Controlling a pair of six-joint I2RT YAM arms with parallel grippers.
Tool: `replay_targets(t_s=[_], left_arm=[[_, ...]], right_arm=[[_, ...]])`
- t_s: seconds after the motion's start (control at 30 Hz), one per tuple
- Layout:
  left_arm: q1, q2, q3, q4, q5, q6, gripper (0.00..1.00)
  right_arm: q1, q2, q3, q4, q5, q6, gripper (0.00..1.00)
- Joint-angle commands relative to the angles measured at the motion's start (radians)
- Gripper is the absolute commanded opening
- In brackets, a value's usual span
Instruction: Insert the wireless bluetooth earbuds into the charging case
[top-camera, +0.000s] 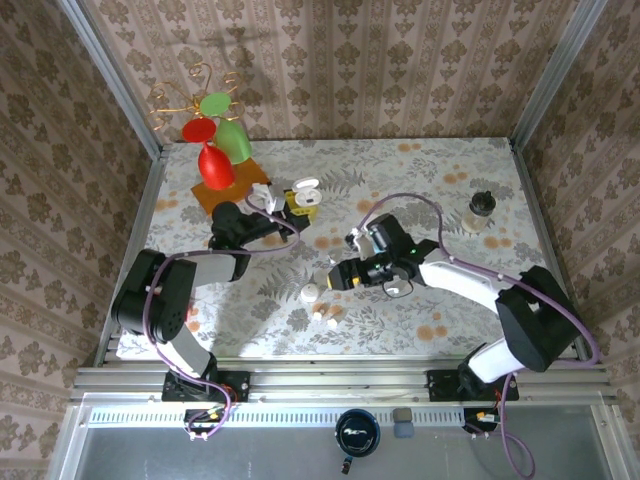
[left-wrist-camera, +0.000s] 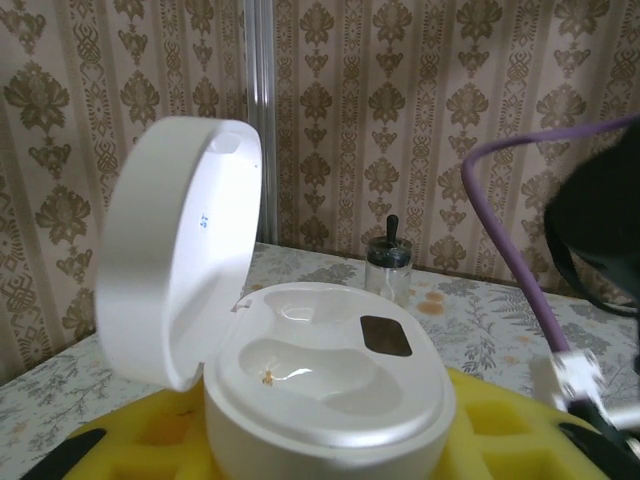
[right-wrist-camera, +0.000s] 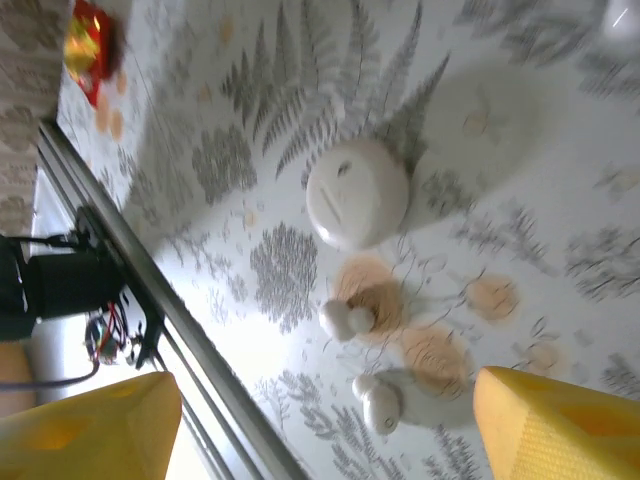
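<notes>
The white charging case (left-wrist-camera: 330, 370) stands open with its lid (left-wrist-camera: 180, 250) tipped up to the left and both recesses empty. My left gripper (left-wrist-camera: 330, 450) is shut on its base between yellow fingers (left-wrist-camera: 540, 430); from above, this gripper (top-camera: 298, 206) and case (top-camera: 306, 192) sit at mid-table. Two tiny white earbuds (right-wrist-camera: 345, 318) (right-wrist-camera: 380, 402) lie on the floral cloth, seen from above as earbuds (top-camera: 318, 316) (top-camera: 333, 323). My right gripper (right-wrist-camera: 320, 440) (top-camera: 336, 275) hovers over them, open, its yellow fingertips (right-wrist-camera: 90, 430) far apart and holding nothing.
A closed round white case (right-wrist-camera: 357, 193) (top-camera: 310, 293) lies just beyond the earbuds. A small dark-capped glass bottle (top-camera: 480, 212) (left-wrist-camera: 388, 262) stands at the right. Red and green glasses on an orange stand (top-camera: 215, 165) occupy the back left. The metal front rail (right-wrist-camera: 150, 300) runs close to the earbuds.
</notes>
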Motion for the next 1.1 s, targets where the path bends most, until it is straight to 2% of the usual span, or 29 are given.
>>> replay_targets(t_s=[0.0,0.27,0.37,0.63,0.8,1.07], left_arm=[[0.013,-0.027,-0.008,0.03,0.006,0.024,0.37],[0.014,-0.042,-0.019,0.029,0.007,0.032,0.37],[0.014,-0.047,-0.024,0.03,0.012,0.031,0.37],[0.012,-0.047,-0.022,0.03,0.02,0.027,0.37],[0.009,-0.057,-0.026,0.03,0.021,0.024,0.37],[0.009,-0.059,-0.029,0.03,0.02,0.025,0.37]], right_arm=[[0.036,0.028,0.002,-0.055,-0.011,0.053,0.73],[0.088,0.156,0.056,-0.17,-0.01,0.065,0.58],[0.098,0.193,0.069,-0.17,0.003,0.066,0.5],[0.111,0.25,0.073,-0.166,0.002,0.064,0.39],[0.113,0.277,0.082,-0.164,0.027,0.071,0.28],[0.097,0.237,0.075,-0.161,0.091,0.094,0.21]])
